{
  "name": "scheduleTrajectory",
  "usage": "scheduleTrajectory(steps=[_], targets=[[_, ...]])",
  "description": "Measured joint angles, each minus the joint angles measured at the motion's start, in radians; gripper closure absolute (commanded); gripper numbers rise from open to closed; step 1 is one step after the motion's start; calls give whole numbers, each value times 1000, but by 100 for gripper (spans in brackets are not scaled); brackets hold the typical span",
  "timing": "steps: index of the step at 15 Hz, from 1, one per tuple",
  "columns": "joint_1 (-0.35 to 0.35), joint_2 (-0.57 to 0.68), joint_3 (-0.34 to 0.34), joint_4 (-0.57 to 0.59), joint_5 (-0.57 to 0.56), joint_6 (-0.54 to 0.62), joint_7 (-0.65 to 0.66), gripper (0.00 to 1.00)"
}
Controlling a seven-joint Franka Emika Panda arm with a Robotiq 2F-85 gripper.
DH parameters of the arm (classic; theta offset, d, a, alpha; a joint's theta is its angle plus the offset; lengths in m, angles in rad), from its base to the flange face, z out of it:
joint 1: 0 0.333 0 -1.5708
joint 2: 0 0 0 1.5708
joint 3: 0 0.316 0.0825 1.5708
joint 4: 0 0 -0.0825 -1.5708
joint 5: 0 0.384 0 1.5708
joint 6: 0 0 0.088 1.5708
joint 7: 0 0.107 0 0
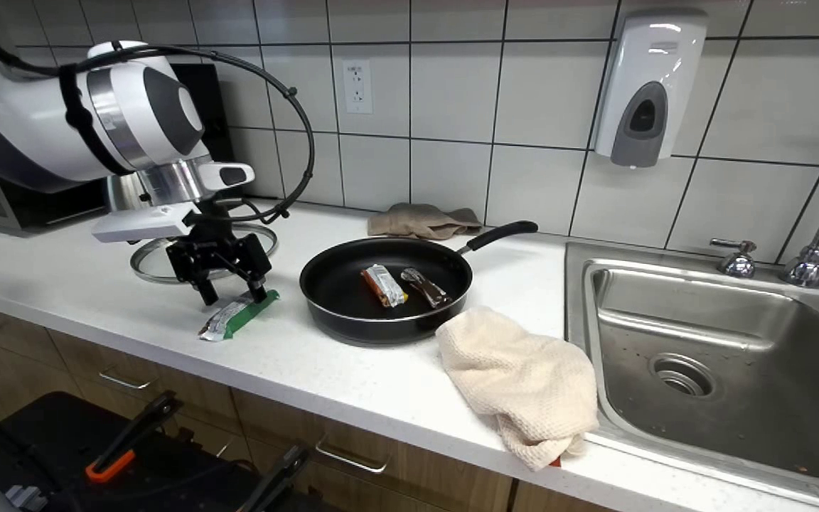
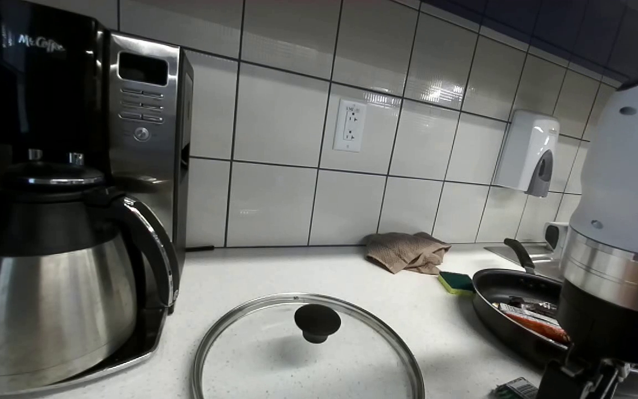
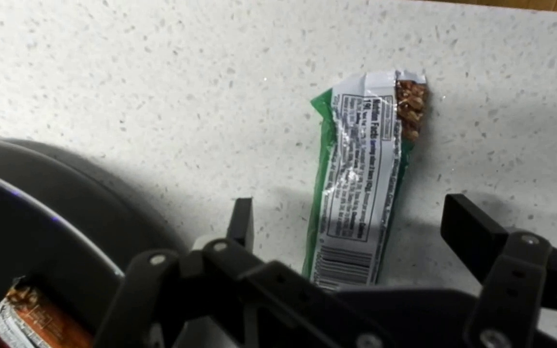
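A green and silver wrapped bar [image 1: 239, 316] lies flat on the white counter in an exterior view. My gripper [image 1: 234, 294] is low above it, fingers pointing down. In the wrist view, the bar [image 3: 356, 183] runs between the widely parted fingers, with a gap on either side, so the open gripper [image 3: 350, 208] holds nothing. The bar's near end is hidden behind the gripper body. Beside it stands a black pan [image 1: 331, 284] holding an orange and silver wrapped bar [image 1: 384, 286] and a dark brown wrapper [image 1: 425, 286].
A glass lid [image 2: 317, 321] rests on the counter behind the gripper. Around the pan are a beige cloth [image 1: 523, 377], a brown cloth [image 1: 424, 220] and a sponge [image 2: 456, 282]. A steel sink [image 1: 665, 398] lies beyond; a coffee maker [image 2: 53, 288] stands opposite.
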Motion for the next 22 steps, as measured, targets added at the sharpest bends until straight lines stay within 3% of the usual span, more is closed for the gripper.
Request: scheduleTrajectory(steps=[9, 10, 12, 17, 19, 22], targets=[[-2, 45, -62, -8, -25, 97, 18, 0], [-2, 50, -65, -8, -28, 102, 20, 25], [-1, 57, -69, -7, -32, 110, 23, 35], [2, 58, -70, -7, -47, 110, 34, 75], [4, 57, -70, -7, -47, 116, 34, 88], [5, 57, -70, -7, -45, 125, 34, 89]])
